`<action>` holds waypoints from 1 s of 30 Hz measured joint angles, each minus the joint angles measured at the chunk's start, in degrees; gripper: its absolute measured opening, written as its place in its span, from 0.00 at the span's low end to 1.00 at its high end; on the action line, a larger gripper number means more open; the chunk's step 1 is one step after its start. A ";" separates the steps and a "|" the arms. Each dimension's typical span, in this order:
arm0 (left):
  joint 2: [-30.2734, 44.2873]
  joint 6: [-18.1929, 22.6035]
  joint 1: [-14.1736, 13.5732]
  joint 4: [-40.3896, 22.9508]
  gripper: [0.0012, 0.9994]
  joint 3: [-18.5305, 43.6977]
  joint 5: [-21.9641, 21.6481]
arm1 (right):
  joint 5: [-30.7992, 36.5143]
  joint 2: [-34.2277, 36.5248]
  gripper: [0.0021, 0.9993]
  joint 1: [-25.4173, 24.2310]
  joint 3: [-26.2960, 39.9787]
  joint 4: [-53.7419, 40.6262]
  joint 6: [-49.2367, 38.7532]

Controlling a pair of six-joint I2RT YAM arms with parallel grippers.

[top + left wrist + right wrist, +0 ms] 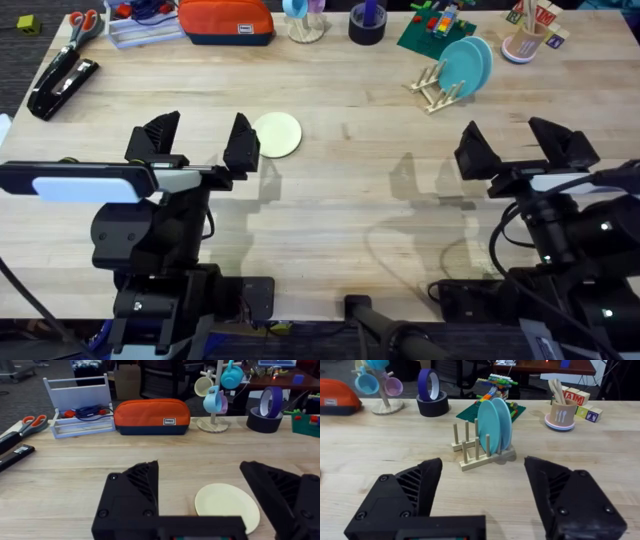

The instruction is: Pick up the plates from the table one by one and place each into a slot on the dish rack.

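Observation:
A pale cream plate [276, 134] lies flat on the wooden table [340, 210], left of centre. My left gripper [198, 140] hovers open just to its left, with the plate [227, 506] lying just outside the right black finger [132, 495]. At the back right stands the wooden dish rack [436, 88] with two teal plates [466, 64] upright in its slots. My right gripper [520, 146] is open and empty, well in front of the rack [479, 450] and its teal plates [495, 425].
Along the back edge: scissors [83, 24], a black stapler [60, 86], an orange pouch [226, 20], a mug tree [305, 20], a tape roll [367, 24], a green brick board [437, 30], a utensil cup [524, 42].

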 joint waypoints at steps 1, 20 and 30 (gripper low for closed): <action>0.00 0.00 0.00 0.00 0.99 0.00 0.00 | 0.00 0.00 0.99 0.00 0.00 0.00 0.00; 0.00 0.22 0.00 0.56 0.99 0.00 0.00 | -0.02 0.01 0.99 0.00 0.02 -0.26 0.01; 0.00 0.22 0.00 0.89 0.99 1.75 0.00 | -0.05 0.05 1.00 0.00 0.71 0.97 0.02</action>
